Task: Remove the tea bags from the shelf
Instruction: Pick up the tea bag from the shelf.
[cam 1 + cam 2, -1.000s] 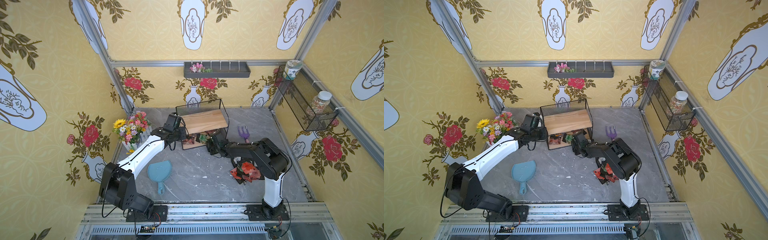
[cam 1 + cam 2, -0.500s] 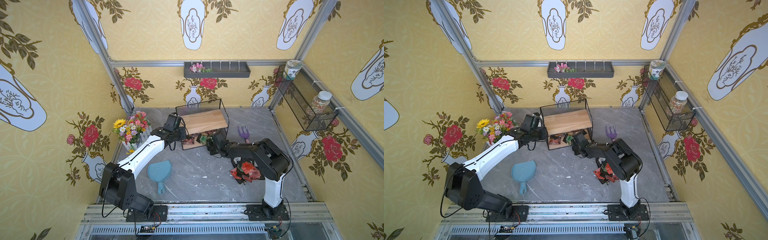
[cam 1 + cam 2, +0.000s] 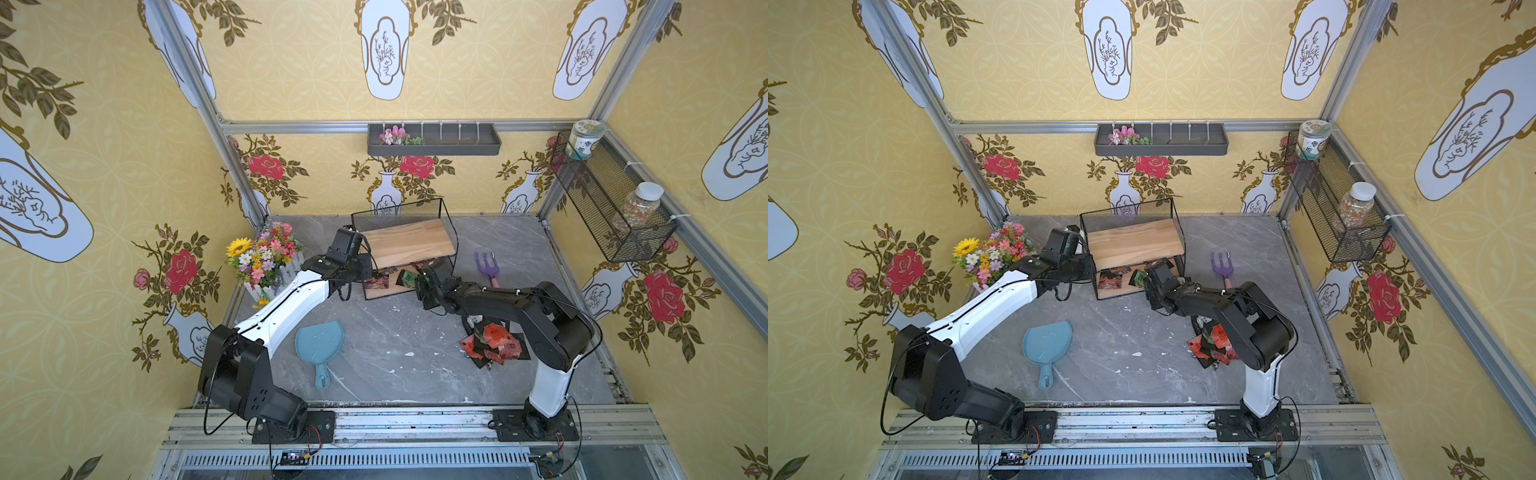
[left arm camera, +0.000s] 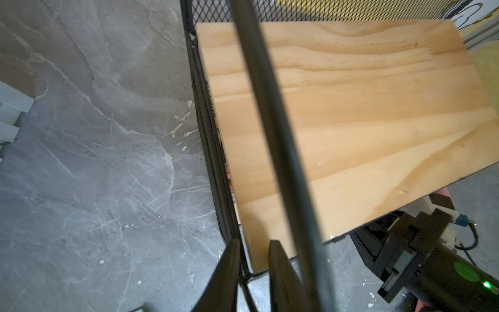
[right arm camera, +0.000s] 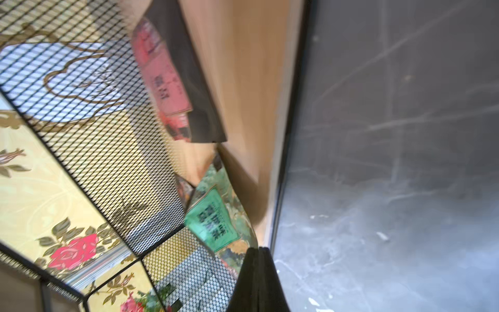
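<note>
Left claw (image 4: 253, 241) pinching shelf (image 4: 351, 108) corner wire; right claw (image 5: 258, 250) pressed together at green tea bag (image 5: 213, 216) edge.

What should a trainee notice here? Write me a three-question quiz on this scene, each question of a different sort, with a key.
1. True or false: the top board of the shelf is bare.
2. Which sachet meets the shut tips of the right gripper? A) the green tea bag; B) a silver one; C) an orange one.
3. Fill in: the tea bags in the shelf lie on its ____ board.

Key: 1 true; 2 A; 3 lower.
</note>
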Controlling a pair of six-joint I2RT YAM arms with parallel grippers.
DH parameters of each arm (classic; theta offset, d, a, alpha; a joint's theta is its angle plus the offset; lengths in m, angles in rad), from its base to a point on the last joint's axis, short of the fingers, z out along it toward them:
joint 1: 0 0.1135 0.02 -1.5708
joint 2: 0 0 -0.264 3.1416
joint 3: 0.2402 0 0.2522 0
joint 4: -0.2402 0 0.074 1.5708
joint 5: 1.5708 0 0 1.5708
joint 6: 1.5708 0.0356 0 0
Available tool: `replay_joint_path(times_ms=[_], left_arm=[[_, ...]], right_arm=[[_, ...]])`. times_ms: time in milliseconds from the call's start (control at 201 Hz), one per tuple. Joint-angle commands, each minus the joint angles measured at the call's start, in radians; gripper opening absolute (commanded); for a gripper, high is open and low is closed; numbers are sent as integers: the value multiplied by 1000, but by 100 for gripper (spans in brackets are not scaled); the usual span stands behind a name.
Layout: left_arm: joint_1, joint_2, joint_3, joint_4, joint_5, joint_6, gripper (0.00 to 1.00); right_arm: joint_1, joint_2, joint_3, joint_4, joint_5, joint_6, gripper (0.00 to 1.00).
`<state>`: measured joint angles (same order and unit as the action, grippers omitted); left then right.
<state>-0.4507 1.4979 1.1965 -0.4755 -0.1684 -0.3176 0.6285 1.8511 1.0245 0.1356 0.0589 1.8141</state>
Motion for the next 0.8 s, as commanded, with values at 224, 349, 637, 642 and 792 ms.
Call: replay_joint_path(times_ms=[224, 349, 637, 642, 792], left_arm=[[1, 9, 1, -8, -11, 0, 25], [1, 10, 3, -8, -10, 0, 25], [1, 12, 6, -11, -10, 3, 25], [1, 12, 7, -11, -10, 3, 25], [2, 12, 9, -10, -14, 3, 25]], right_arm=[[10, -49, -6, 60, 13, -12, 0], [12, -65, 5, 62, 7, -20, 0], [30, -131, 9, 22, 3, -43, 0], [31, -132, 8, 21, 3, -43, 0], [39, -197, 10, -51, -3, -92, 0]])
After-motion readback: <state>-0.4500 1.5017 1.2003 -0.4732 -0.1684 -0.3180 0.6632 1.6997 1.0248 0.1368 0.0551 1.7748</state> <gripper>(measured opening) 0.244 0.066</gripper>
